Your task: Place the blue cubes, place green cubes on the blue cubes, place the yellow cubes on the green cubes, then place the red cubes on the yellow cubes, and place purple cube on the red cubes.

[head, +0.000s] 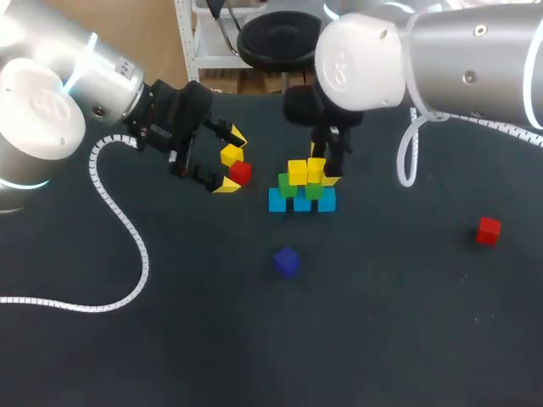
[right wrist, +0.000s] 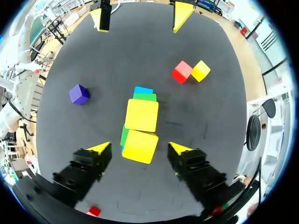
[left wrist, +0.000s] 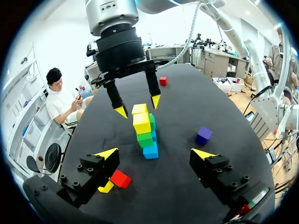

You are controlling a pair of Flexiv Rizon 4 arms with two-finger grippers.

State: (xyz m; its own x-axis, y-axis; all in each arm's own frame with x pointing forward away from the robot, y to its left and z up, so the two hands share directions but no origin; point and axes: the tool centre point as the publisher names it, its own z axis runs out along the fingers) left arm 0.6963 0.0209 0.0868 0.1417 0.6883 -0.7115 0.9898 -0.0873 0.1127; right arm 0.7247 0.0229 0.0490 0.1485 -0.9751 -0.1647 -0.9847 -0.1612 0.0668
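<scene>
Right gripper (right wrist: pixel 139 148) spread over the small stacked yellow cubes (right wrist: pixel 141 115), I should lift straight up so neither finger knocks them onto the black bench (right wrist: pixel 210 116).

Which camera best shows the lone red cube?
Head view: the lone red cube lies unblocked in the open. Left wrist view shows it small and far; right wrist view barely catches it.

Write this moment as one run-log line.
left gripper: open, beside red cube | right gripper: open, over stacked yellow cubes | purple cube: unplaced
</scene>
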